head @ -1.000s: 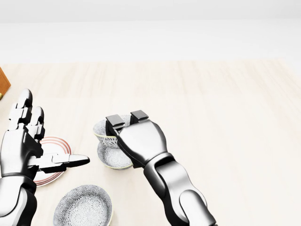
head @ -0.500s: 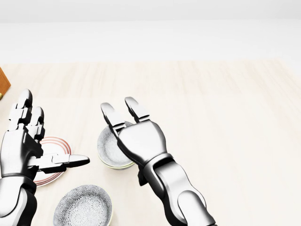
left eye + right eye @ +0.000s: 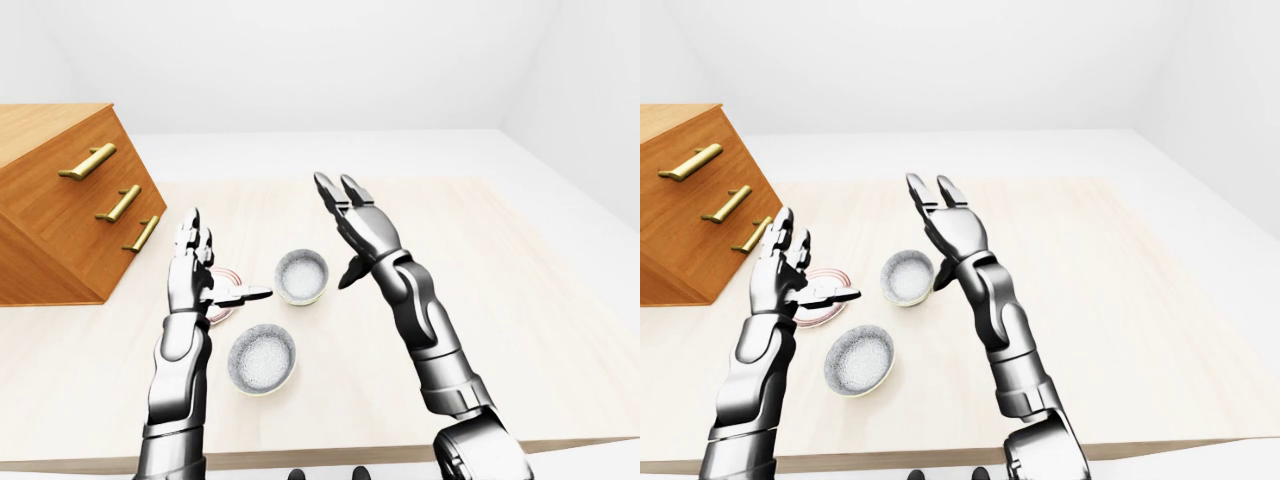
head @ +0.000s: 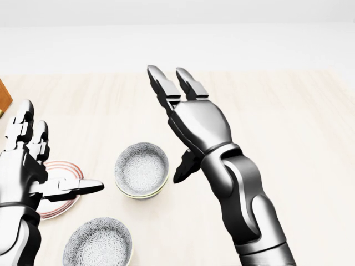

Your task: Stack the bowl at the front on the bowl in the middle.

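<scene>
A grey speckled bowl (image 4: 141,168) sits nested in a second bowl, of which only the pale rim (image 4: 136,194) shows beneath it, near the middle of the table in the head view. My right hand (image 4: 173,83) is raised above and to the right of this stack, fingers spread open and holding nothing. My left hand (image 4: 55,149) hovers open at the left, thumb pointing toward the stack, touching nothing. Another grey patterned bowl (image 4: 98,242) rests alone at the bottom left.
A red-ringed dish (image 4: 62,191) lies partly hidden behind my left hand. A wooden chest of drawers (image 3: 60,200) with brass handles stands at the table's left. The table's near edge (image 3: 320,455) runs along the bottom of the left-eye view.
My right hand opened and let go of the bowl, then rose up and away to the right. The bowl now sits level in the lower bowl. The left hand barely moved.
</scene>
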Robot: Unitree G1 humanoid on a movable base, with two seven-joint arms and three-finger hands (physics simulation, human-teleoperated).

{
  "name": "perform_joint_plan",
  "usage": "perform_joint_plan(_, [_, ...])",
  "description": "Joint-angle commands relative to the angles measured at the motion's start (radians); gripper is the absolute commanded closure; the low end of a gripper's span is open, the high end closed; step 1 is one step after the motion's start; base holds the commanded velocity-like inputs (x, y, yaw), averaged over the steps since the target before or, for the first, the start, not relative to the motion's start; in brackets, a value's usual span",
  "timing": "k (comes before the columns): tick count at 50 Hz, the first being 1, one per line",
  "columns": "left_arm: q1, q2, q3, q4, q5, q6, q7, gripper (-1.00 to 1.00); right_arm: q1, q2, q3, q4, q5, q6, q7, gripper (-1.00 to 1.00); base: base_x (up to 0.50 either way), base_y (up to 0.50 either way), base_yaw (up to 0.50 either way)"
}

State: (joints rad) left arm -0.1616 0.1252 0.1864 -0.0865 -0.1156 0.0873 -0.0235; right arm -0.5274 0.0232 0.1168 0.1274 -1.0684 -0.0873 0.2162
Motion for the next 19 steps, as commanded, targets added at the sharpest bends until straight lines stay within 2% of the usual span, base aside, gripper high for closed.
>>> perform_joint_plan(1, [-0.004, 0.005, 0.007, -0.028, -0.001, 0.000, 0.001, -1.00, -0.036, -0.140, -0.136, 0.014, 0.237, 0.000, -0.042, -1.00, 0.00, 0.00, 0.00])
perform_joint_plan(5, [-0.006, 0.006, 0.008, -0.031, 0.000, 0.000, 0.002, -1.00, 0.023, -0.155, -0.176, -0.064, 0.415, 0.013, -0.044, -1.00, 0.00, 0.00, 0.00])
perform_joint_plan(6, [-0.007, 0.006, 0.007, -0.035, 0.001, 0.000, 0.002, -1.00, 0.043, -0.147, -0.187, -0.091, 0.479, 0.028, -0.043, -1.00, 0.00, 0.00, 0.00])
perform_joint_plan(7, [-0.006, 0.006, 0.007, -0.039, 0.002, 0.000, 0.002, -1.00, 0.081, -0.128, -0.206, -0.144, 0.568, 0.078, -0.034, -1.00, 0.00, 0.00, 0.00])
perform_joint_plan(9, [-0.008, 0.008, 0.008, -0.048, 0.002, 0.000, 0.001, -1.00, 0.106, -0.130, -0.204, -0.174, 0.650, 0.089, -0.066, -1.00, 0.00, 0.00, 0.00])
perform_joint_plan(12, [-0.006, 0.010, 0.010, -0.066, 0.005, 0.000, 0.001, -1.00, 0.161, -0.108, -0.220, -0.246, 0.810, 0.148, -0.107, -1.00, 0.00, 0.00, 0.00])
perform_joint_plan(13, [-0.004, 0.010, 0.012, -0.075, 0.006, 0.000, 0.002, -1.00, 0.177, -0.102, -0.219, -0.263, 0.850, 0.156, -0.127, -1.00, 0.00, 0.00, 0.00])
perform_joint_plan(14, [-0.003, 0.010, 0.014, -0.085, 0.007, 0.000, 0.003, -1.00, 0.191, -0.097, -0.218, -0.272, 0.887, 0.135, -0.153, -1.00, 0.00, 0.00, 0.00])
perform_joint_plan(18, [0.001, 0.008, 0.014, -0.118, 0.013, 0.000, 0.005, -1.00, 0.223, -0.074, -0.183, -0.278, 0.966, 0.130, -0.211, -1.00, 0.00, 0.00, 0.00])
perform_joint_plan(19, [0.004, 0.005, 0.013, -0.127, 0.015, 0.000, 0.007, -1.00, 0.236, -0.056, -0.171, -0.275, 0.985, 0.119, -0.230, -1.00, 0.00, 0.00, 0.00])
